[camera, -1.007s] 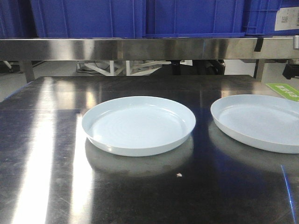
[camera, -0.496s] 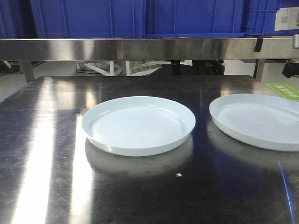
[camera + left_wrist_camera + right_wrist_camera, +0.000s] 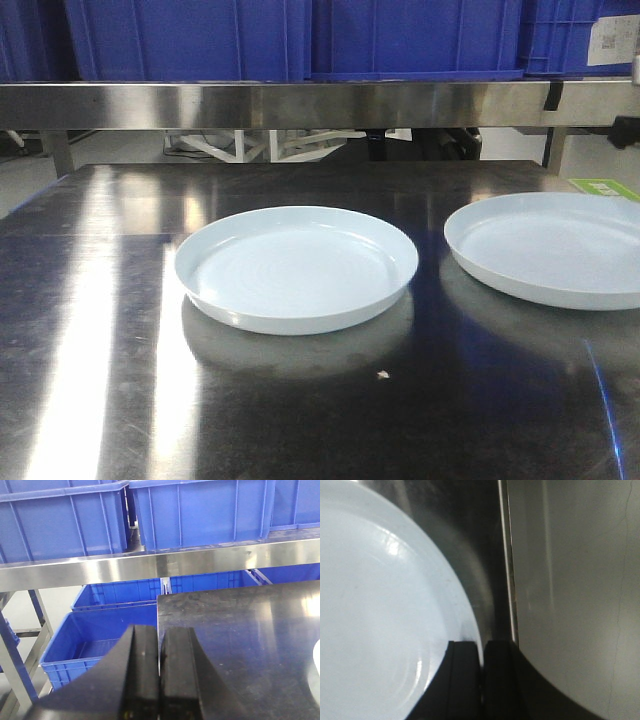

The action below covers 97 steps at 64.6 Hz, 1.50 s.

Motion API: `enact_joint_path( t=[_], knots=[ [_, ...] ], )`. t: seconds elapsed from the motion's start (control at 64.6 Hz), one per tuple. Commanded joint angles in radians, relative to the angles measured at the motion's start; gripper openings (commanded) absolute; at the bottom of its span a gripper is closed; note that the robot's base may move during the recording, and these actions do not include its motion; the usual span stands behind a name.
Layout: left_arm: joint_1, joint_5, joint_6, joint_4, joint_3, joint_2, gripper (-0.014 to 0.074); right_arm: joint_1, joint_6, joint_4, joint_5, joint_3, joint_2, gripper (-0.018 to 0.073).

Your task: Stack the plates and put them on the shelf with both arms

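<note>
Two pale bluish-white plates show in the front view. One plate (image 3: 296, 268) rests flat at the middle of the dark steel tabletop (image 3: 100, 300). The other plate (image 3: 550, 250) is at the right, cut off by the frame edge. In the right wrist view my right gripper (image 3: 483, 650) is shut on the rim of this right plate (image 3: 380, 605), close to the table's edge. My left gripper (image 3: 160, 645) is shut on nothing, above the table's left edge (image 3: 158, 620). The shelf rail (image 3: 300, 104) spans the back, above the table.
Blue plastic crates (image 3: 190, 38) stand on the shelf behind the rail (image 3: 150, 567). More blue crates (image 3: 95, 640) sit low beside the table's left side. A green label (image 3: 605, 187) lies at the far right of the tabletop. Grey floor (image 3: 575, 595) shows past the table's right edge.
The right plate has shifted a little to the left and risen slightly. The middle plate has not moved.
</note>
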Motion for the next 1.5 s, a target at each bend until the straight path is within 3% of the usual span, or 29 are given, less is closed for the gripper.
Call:
enact_joint_path(
  t=[0.0,0.232,0.372,0.558,0.728,0.976,1.224,1.487],
  knots=[
    [0.003,-0.088,-0.005,0.001,-0.031,0.006,0.0080,-0.014,-0.017,0.025,-0.002,-0.031,-0.086,0.0047],
    [0.003,-0.088,-0.005,0.001,-0.031,0.006,0.0080,-0.036,-0.023,0.134,0.042,-0.031,-0.208,0.0047],
    [0.003,-0.088,-0.005,0.001,-0.031,0.006,0.0080,-0.009,-0.023,0.193,0.041,-0.031,-0.243,0.0047],
    [0.003,-0.088,-0.005,0.001,-0.031,0.006,0.0080,0.116,-0.022,0.250,0.013,-0.028,-0.243,0.0047],
    [0.003,-0.088,-0.005,0.001,-0.031,0.006,0.0080,0.247,-0.015,0.256,-0.073,-0.027,-0.217,0.0049],
    [0.003,-0.088,-0.005,0.001,-0.031,0.006,0.0080,0.380,0.026,0.256,-0.179,-0.027,-0.130,0.0049],
    [0.003,-0.088,-0.005,0.001,-0.031,0.006,0.0080,0.448,0.030,0.256,-0.257,-0.027,-0.053,0.0049],
    [0.003,-0.088,-0.005,0.001,-0.031,0.006,0.0080,0.459,0.031,0.256,-0.290,-0.027,-0.013,0.0049]
  ],
)
